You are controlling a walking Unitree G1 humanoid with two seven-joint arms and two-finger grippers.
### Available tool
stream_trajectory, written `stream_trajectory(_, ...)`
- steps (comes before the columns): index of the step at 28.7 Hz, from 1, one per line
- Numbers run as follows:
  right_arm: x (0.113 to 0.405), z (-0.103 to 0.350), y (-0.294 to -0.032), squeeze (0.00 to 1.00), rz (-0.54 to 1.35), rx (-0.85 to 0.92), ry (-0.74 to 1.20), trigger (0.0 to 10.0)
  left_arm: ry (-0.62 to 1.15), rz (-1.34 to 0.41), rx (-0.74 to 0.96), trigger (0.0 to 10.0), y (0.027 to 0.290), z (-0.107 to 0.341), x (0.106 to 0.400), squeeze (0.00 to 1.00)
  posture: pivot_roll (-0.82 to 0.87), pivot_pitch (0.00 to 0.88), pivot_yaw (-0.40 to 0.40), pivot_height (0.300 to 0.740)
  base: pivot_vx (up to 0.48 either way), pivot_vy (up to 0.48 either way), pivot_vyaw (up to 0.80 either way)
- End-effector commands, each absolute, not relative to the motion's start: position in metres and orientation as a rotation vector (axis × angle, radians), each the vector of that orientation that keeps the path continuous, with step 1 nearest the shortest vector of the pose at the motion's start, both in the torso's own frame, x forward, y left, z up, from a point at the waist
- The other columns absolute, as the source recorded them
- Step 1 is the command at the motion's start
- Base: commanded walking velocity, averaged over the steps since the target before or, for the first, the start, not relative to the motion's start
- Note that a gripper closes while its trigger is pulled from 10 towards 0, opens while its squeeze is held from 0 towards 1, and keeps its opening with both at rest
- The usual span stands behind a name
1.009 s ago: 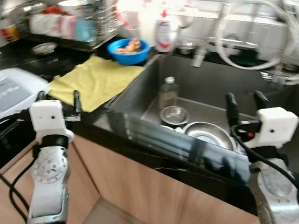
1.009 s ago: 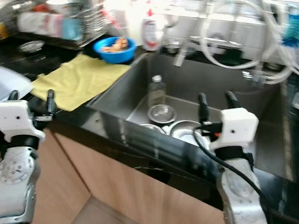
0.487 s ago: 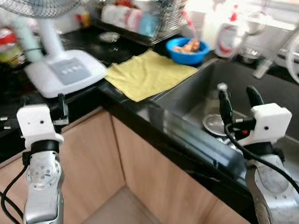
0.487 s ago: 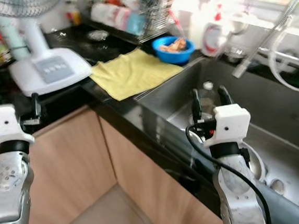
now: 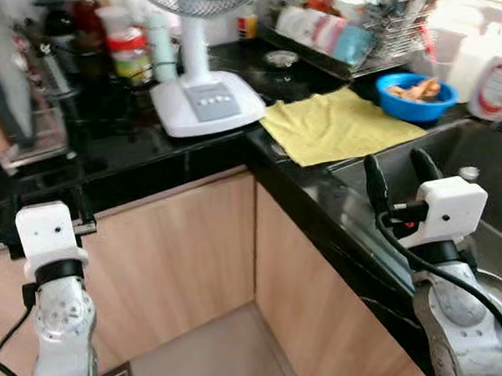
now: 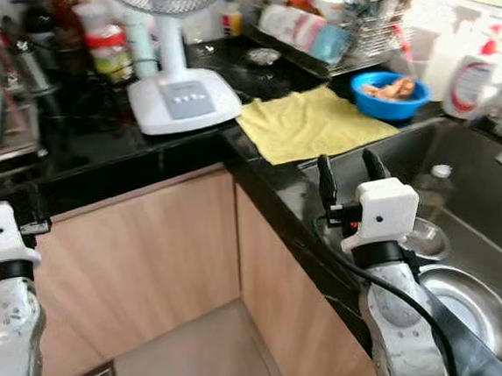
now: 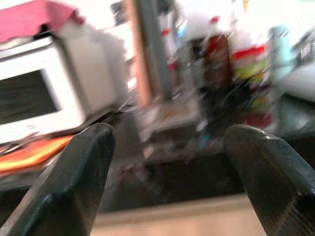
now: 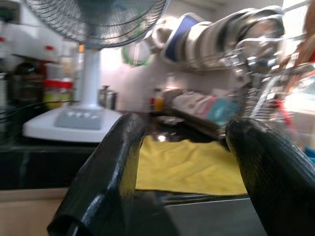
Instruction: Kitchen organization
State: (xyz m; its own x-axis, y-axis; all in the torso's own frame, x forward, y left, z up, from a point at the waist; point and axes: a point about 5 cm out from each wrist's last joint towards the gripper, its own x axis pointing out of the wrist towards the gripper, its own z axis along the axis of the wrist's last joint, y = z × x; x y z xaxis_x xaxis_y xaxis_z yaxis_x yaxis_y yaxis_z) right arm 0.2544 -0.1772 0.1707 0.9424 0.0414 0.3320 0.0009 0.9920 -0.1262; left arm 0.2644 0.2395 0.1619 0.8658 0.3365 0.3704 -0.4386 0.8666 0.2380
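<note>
- The right hand is raised in front of the robot, fingers spread wide and holding nothing, just over the front edge of the black bench where it meets the sink.
- From that hand, the yellow cloth lies at about 11 o'clock, flat on the bench, near but not touching; its long axis runs roughly from 8 to 2 o'clock, toward the blue bowl at its far corner.
- The bowl, with food scraps in it, sits at 12 to 1 o'clock from the right hand, beside a white detergent bottle; the dish rack stands further back.
- The white fan base sits at 10 o'clock, just beside the cloth's near-left corner.
- The left hand is held low at the far left, a little above the height of the bench top, its fingers also wide and empty, pointing at a blurred cluster of jars.
- Judgement: which item gets organized is not yet clear, but for the cloth, bowl or sink dishes the right arm is plainly nearer; the left is well apart from all of them.
</note>
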Motion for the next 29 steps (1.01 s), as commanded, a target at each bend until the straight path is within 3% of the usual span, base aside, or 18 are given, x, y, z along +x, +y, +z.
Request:
stream_trajectory(1,0.254,0.170,-0.175,0.00,0.042,-0.122,-0.339,10.0,-0.278,0.448,0.350,10.0,0.244,0.148,0.260,0.00,0.06,0.003,-0.045,0.740,0.000,0.000,0.79)
stream_trajectory(6,0.254,0.163,-0.173,0.00,0.091,-0.123,-0.308,10.0,-0.219,0.461,0.364,10.0,0.245,0.130,0.254,0.00,0.06,0.000,-0.045,0.740,0.000,0.000,0.66)
stream_trajectory(29,0.252,0.133,-0.180,0.00,0.140,-0.105,-0.188,10.0,-0.078,0.481,0.381,10.0,0.249,0.081,0.236,0.00,0.06,0.000,-0.049,0.740,0.000,0.000,0.00)
